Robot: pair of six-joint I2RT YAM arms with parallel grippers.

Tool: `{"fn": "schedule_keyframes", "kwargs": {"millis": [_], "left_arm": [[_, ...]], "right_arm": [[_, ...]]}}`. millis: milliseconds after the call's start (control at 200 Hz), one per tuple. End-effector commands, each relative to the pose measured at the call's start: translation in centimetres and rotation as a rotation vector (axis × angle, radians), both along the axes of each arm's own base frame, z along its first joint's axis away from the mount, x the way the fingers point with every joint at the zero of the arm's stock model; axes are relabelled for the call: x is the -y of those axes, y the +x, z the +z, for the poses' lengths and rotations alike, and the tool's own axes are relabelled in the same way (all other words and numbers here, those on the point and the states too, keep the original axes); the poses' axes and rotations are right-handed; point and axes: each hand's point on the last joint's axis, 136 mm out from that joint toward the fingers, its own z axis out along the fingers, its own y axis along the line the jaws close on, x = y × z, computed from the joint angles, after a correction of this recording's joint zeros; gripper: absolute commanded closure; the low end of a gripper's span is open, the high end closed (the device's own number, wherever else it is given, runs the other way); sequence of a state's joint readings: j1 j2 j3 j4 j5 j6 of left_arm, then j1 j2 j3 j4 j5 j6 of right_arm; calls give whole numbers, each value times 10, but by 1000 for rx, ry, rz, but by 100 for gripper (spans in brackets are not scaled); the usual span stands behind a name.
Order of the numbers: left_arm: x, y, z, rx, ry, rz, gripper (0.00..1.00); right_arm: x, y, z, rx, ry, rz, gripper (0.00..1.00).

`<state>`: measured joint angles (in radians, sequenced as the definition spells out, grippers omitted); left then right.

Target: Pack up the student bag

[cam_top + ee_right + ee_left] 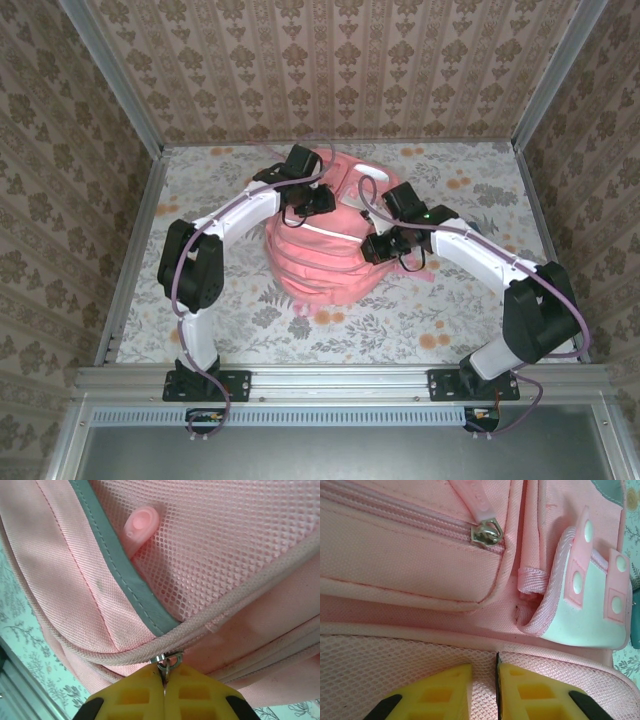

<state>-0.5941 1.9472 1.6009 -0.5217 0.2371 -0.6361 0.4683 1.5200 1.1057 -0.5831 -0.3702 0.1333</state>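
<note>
Right fingers (164, 692) clamped on one zip pull (168, 663) — left fingers (500, 677) (nearly closed) empty over one student bag (325, 255)

The floral-patterned table (200, 330) carries one pink bag (320, 268), lying at the table's middle.

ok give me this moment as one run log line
left end effector: part open and empty at mesh of salmon-pink fabric backpack | right end effector: shut on silver metal zipper pull
</note>
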Motion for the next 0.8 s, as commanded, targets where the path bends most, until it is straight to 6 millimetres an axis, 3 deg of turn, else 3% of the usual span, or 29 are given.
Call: {"fn": "schedule_keyframes", "kwargs": {"millis": [0,315,470,500,565,700,800], "left_arm": [[-5,-4,-26,-75,41,42,81],[-9,-5,-55,-145,36,132,87],[-9,-5,-57,-145,26,140,88],[-8,-4,-55,-142,21,137,88],[-4,-3,-48,-129,5,120,87],[7,0,-12,-71,-61,59,78],[7,-4,18,-24,-102,35,71]], "right_arm": [[-1,-13,3,29,-26,23,100],[-45,-52,11,68,75,190,100],[-39,-49,10,86,49,152,100],[-35,-48,20,116,52,126,99],[-27,-45,23,115,45,70,89],[-8,-38,34,101,87,-104,46],[5,-30,42,65,165,-267,40]]}}
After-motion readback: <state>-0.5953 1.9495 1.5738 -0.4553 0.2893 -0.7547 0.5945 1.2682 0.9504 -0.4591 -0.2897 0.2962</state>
